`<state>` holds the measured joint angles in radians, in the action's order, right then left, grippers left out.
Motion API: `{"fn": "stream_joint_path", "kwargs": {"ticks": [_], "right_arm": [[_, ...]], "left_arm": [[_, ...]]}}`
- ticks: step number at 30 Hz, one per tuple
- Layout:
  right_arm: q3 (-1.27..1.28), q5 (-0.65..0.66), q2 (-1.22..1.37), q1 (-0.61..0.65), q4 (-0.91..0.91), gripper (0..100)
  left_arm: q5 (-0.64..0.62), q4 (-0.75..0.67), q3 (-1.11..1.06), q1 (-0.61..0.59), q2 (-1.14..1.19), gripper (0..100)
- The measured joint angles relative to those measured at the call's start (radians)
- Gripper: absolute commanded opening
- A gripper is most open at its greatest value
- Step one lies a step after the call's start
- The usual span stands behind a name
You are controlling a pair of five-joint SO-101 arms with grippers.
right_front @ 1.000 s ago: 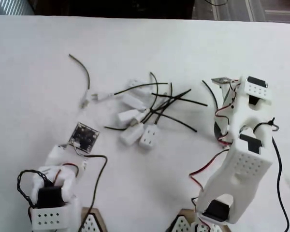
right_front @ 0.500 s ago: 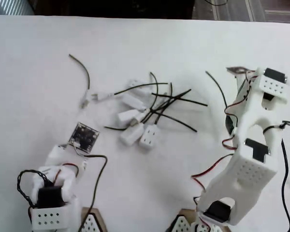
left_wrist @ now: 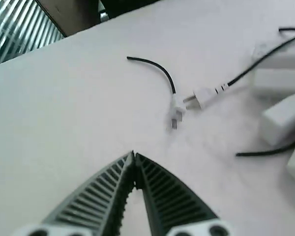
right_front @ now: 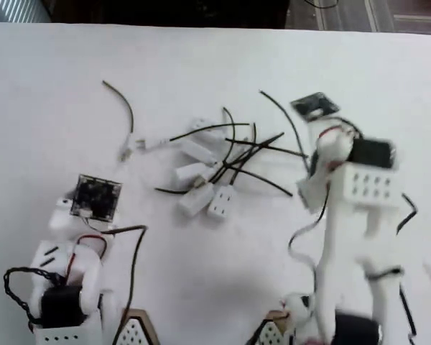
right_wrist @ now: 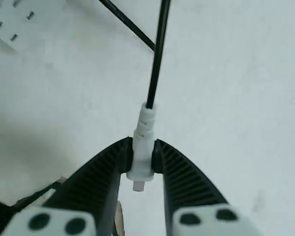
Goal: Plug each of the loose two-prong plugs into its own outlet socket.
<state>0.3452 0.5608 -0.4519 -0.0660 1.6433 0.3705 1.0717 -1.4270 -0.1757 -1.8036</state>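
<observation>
Plugs and sockets sit on a broad white counter (right_front: 50,57).

1. The right gripper (right_wrist: 141,143) is above the counter, near the right side of the socket heap. Its jaws are clamped on the body of a white moulded two-prong plug with a black cord (right_wrist: 143,129). The cord runs away ahead, and a short stub, seemingly a prong, shows behind the grip.
2. The left gripper (left_wrist: 134,158) is at the near left of the counter, jaws closed on nothing.
3. A cluster of white rectangular socket blocks (right_front: 208,190) lies at centre, tangled in black cords.
4. Two small white loose plugs (left_wrist: 199,97) lie left of the cluster, almost tip to tip.

Assessment: the step in hand looks to be bringing the gripped plug to a free block. The prongs appear to face the wrist, so a set-down and re-grip probably comes first. The blocks are unsecured and will likely slide, so the left gripper should brace the chosen one. Align the prongs squarely with the slots, then press straight, keeping clear of the cords.
</observation>
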Motion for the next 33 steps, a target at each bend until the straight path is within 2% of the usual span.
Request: {"fn": "stream_joint_path", "kwargs": {"ticks": [4, 8, 13, 20, 24, 29, 33], "right_arm": [[0.198, -0.149, -0.295, 0.195, -0.109, 1.7], [0.358, -0.322, -0.519, 0.407, -0.239, 1.7], [0.509, -0.486, -0.672, 0.588, -0.437, 1.7], [0.698, -0.526, -0.787, 0.783, -0.671, 1.7], [0.763, -0.526, -0.848, 0.865, -0.724, 1.7], [0.795, -0.526, -0.911, 0.959, -0.729, 1.7], [0.818, -0.526, -0.925, 0.971, -0.73, 1.7]], "left_arm": [[-0.066, -0.069, 0.002, 0.006, 0.0, 7], [-0.121, -0.092, 0.002, 0.091, 0.002, 16], [-0.224, -0.118, 0.002, 0.18, 0.005, 17], [-0.244, -0.172, 0.002, 0.199, 0.003, 17], [-0.244, -0.196, 0.002, 0.209, 0.003, 17], [-0.244, -0.198, 0.002, 0.324, 0.005, 17], [-0.222, -0.193, 0.031, 0.414, 0.005, 17]]}}
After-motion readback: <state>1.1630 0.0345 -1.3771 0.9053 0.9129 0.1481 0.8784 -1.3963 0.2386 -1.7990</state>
